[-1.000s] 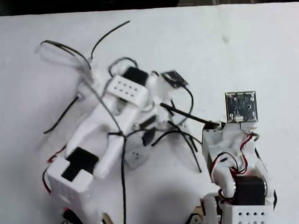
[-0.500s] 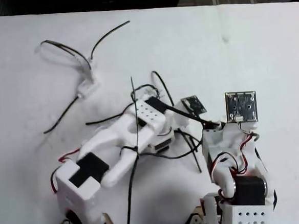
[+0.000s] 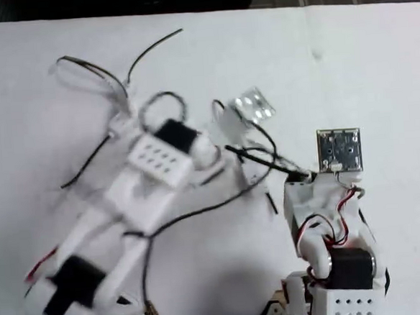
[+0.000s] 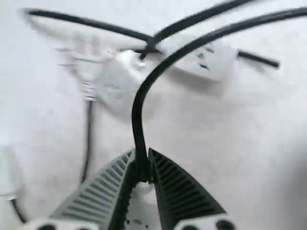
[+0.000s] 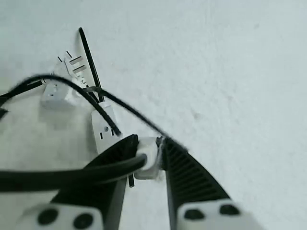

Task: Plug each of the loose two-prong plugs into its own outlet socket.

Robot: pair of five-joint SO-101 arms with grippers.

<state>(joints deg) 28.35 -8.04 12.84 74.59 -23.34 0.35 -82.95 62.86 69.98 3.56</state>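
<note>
Clamping a black cable (image 4: 135,110) between closed fingers, the left claw (image 4: 142,154) has the cord itself; the cable arcs up from the tips and runs off across the tabletop (image 4: 249,143). Just past the tips, a white two-prong plug (image 4: 112,84) lies on the surface, blurred, prongs free. Beside it is a white outlet socket (image 4: 207,58), slots showing. The right claw (image 5: 147,143) is clenched on a small white connector (image 5: 146,160), with a thick black cord (image 5: 72,175) running off to one side. Ahead of it a socket block (image 5: 103,125) lies flat, slots visible. Farther out is a pronged white plug (image 5: 56,92) with bare prongs. Thin black leads cross over both. In the high view the left arm (image 3: 126,199) lies diagonally toward mid-table and the right arm (image 3: 323,222) sits folded at the near edge, with tangled cords between them. A separate white piece (image 3: 121,124) with looped black leads lies on the far side of the left arm.
</note>
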